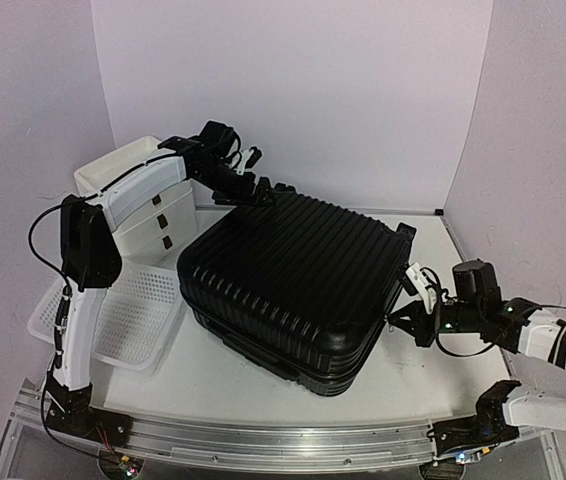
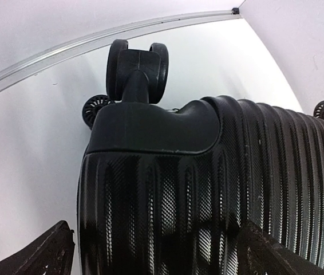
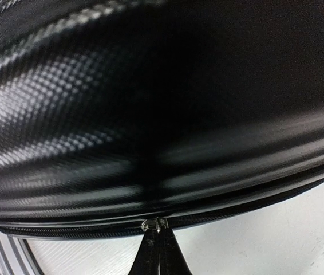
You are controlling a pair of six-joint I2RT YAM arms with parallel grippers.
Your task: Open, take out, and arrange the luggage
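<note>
Occupying the middle of the white table, the luggage: a black ribbed hard-shell suitcase, lying flat on one broad side and set at an angle, both shells closed. This is judged the opening stage, with nothing yet taken out. White three-drawer box: at the far left, just beyond the case's far left corner, likely kept within reach for the arranging. White perforated basket: at the near left, beside the case, nothing visible inside it. Left gripper: reached over the drawer box to the case's far corner, jaws spread wide to either side of the ribbed shell and gripping nothing. This is judged a bracing stance, to keep the case from sliding while the zip is worked. Right gripper: low against the case's right-hand edge at seam height, jaws pressed together. Caster wheel: a twin black wheel on its moulded corner housing, just beyond the left jaws, with more casters visible behind and further along. Zipper pull: a small glinting piece on the zip line between the shells. The right fingertips meet on it and appear to pinch it, placed to draw the zip along the seam.
</note>
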